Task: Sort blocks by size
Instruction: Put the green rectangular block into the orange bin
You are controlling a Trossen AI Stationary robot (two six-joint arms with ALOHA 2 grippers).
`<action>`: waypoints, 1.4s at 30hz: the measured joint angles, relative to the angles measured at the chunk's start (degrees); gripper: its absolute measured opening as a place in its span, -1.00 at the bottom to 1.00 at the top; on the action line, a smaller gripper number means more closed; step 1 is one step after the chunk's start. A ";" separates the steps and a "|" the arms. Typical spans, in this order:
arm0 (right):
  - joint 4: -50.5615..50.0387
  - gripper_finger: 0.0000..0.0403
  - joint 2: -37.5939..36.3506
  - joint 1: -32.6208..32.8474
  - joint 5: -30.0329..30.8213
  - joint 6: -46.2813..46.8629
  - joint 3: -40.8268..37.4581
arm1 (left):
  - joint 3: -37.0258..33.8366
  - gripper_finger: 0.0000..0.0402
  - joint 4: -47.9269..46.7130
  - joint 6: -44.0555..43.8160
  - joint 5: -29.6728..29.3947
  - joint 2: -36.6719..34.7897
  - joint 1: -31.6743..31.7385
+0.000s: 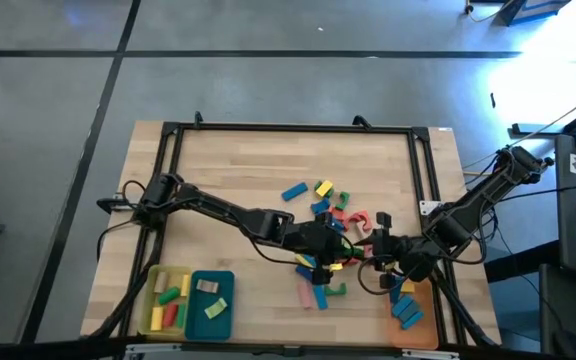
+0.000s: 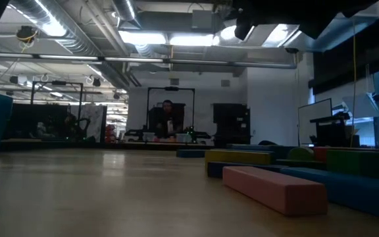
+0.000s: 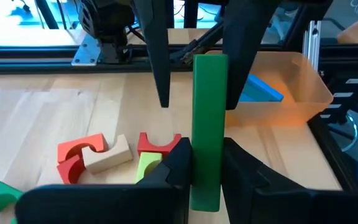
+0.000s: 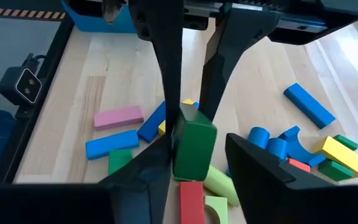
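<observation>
Both end effectors meet over the block pile near the middle of the bench's front half. Left end effector (image 3: 207, 171) is clenched on a long green bar (image 3: 207, 130); its fingers (image 3: 179, 162) pinch one end of the bar, and the bar reaches out from them towards the right end effector. Right end effector (image 4: 197, 158) faces it from the other side, its fingers (image 4: 257, 168) standing apart on either side of the same green bar (image 4: 194, 149); can't tell if they touch it.

Blocks (image 1: 328, 215) lie scattered in a loose pile around the two end effectors: blue, yellow, green, red and pink pieces, including red arches (image 3: 79, 152) and a pink bar (image 4: 118, 116).

Trays along the front edge:
- yellow tray (image 1: 154, 300), near the front-left corner, holds several small blocks
- teal tray (image 1: 218, 295), just beside it, holds two blocks
- orange tray (image 1: 418, 325), towards the front-right corner, holds blue blocks (image 1: 405, 305)

In the low view a pink bar (image 2: 275, 187) lies nearest, with darker blocks behind it.
</observation>
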 joint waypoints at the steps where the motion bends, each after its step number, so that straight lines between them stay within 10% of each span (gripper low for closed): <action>1: 0.06 -0.29 0.00 0.00 -0.02 0.00 0.00 | 0.00 -0.76 -0.01 -0.01 -0.05 0.00 0.00; 7: 0.07 -0.70 0.00 0.00 -0.35 -0.01 0.00 | 0.00 -0.67 -0.22 0.10 -0.13 0.00 0.00; 15: -0.05 -0.69 0.00 -0.04 -9.02 -0.41 0.00 | 0.00 -0.48 -0.42 0.58 0.96 0.00 -0.13; 30: -10.51 -0.61 -0.19 1.24 -56.56 19.64 1.35 | 0.00 -0.20 -5.34 0.41 2.18 0.00 -0.11; 42: -19.53 -0.55 0.24 5.74 -52.05 28.88 1.18 | 0.00 -0.19 -12.17 0.89 2.25 0.02 -0.23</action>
